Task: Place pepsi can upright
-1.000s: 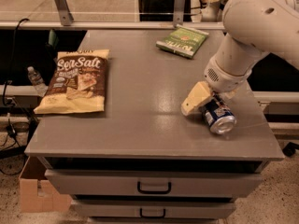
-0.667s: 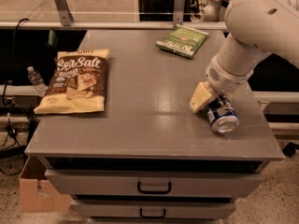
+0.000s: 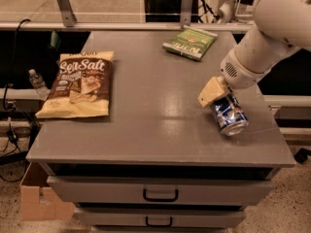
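The pepsi can is dark blue with white patches and a silver end that faces the camera. It is tilted, low over the right front part of the grey table. My gripper reaches down from the white arm at the upper right and is shut on the can's upper part. One cream finger shows on the can's left side; the other finger is hidden behind the can.
A sea-salt chip bag lies flat at the table's left. A green snack packet lies at the back centre. The table's right edge is close to the can. Drawers are below the tabletop, and a cardboard box stands on the floor at the left.
The gripper and the can have moved slightly right and then up a little, and the can now sits a bit higher above the tabletop.
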You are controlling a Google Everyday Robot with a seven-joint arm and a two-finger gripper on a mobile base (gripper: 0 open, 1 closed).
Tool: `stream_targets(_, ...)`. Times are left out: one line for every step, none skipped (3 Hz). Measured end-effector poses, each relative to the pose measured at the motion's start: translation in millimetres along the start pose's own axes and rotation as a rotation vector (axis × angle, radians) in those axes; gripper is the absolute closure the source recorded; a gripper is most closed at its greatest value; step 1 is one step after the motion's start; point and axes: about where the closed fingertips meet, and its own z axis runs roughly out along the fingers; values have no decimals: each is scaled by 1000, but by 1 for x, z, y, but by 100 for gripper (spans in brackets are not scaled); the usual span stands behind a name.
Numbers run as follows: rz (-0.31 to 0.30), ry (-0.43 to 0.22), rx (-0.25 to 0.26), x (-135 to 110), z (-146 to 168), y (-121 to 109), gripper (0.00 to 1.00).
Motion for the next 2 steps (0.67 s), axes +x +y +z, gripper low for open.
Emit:
stream_targets(-85, -143, -67, -25, -26, 7, 100)
stream_targets(-198, -289, -153, -51, -60, 16, 100)
